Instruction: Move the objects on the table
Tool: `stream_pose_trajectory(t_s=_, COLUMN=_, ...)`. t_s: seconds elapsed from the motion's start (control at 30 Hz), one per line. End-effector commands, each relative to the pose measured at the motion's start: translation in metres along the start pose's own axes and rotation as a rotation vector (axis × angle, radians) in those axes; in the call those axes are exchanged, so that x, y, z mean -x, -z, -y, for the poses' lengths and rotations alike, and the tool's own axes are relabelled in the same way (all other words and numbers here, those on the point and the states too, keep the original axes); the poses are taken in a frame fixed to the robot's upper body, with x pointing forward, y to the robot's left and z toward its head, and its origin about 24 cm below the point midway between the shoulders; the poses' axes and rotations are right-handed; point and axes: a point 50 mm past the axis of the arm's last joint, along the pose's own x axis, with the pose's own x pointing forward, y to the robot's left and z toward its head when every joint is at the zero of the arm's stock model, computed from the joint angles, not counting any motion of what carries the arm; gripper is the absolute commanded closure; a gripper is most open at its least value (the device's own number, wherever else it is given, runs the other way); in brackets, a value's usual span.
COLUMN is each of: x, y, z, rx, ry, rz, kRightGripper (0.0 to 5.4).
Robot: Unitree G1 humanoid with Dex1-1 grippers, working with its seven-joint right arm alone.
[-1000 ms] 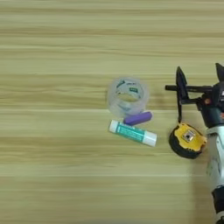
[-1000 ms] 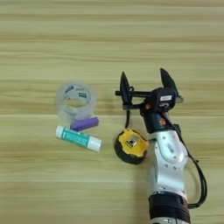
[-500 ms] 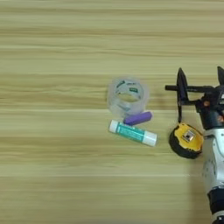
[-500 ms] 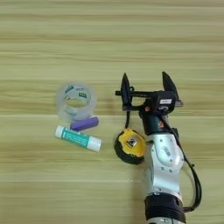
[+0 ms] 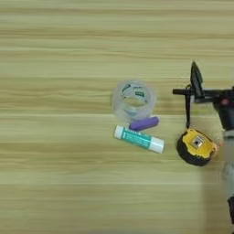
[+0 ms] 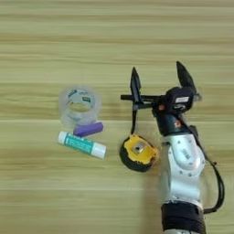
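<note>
Below and to the left of the spread, empty end effector (image 6: 157, 82) sits the tape measure (image 6: 137, 152): move over it, drop straight, straddle it squarely, then clench

The table (image 5: 55, 55) under me is light wood, its grain running in horizontal stripes of tan and pale yellow across both views. Five small things, one a black rod by the right gripper, lie on it, grouped right of centre. A clear tape roll (image 5: 133, 99) lies flat, its open ring facing up. Just below it, touching or nearly touching its lower rim, lies a short purple cylinder (image 5: 144, 123) on its side, slightly tilted. Just below that lies a green-and-white glue stick (image 5: 138, 139), slanting down to the right. To the right of the glue stick, apart from it, sits a yellow-black tape measure (image 6: 138, 151), with a black strap (image 6: 134, 119) rising from it.
</note>
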Motion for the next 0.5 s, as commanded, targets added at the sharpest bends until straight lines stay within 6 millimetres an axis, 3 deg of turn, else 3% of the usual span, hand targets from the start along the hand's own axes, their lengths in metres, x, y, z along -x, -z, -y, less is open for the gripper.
stream_pose_trajectory(t_s=0.03, x=-0.027, y=-0.047, z=0.001, rx=0.050, ry=-0.125, rz=0.144, kRightGripper=0.05)
stream_pose_trajectory(t_s=0.3, x=-0.039, y=-0.074, z=-0.004, rx=0.012, ry=-0.326, rz=0.122, kRightGripper=0.05)
stream_pose_trajectory(t_s=0.4, x=-0.048, y=-0.076, z=-0.004, rx=-0.003, ry=-0.434, rz=0.067, kRightGripper=0.05)
stream_pose_trajectory(t_s=0.5, x=-0.054, y=-0.066, z=-0.018, rx=-0.010, ry=-0.625, rz=-0.087, kRightGripper=0.05)
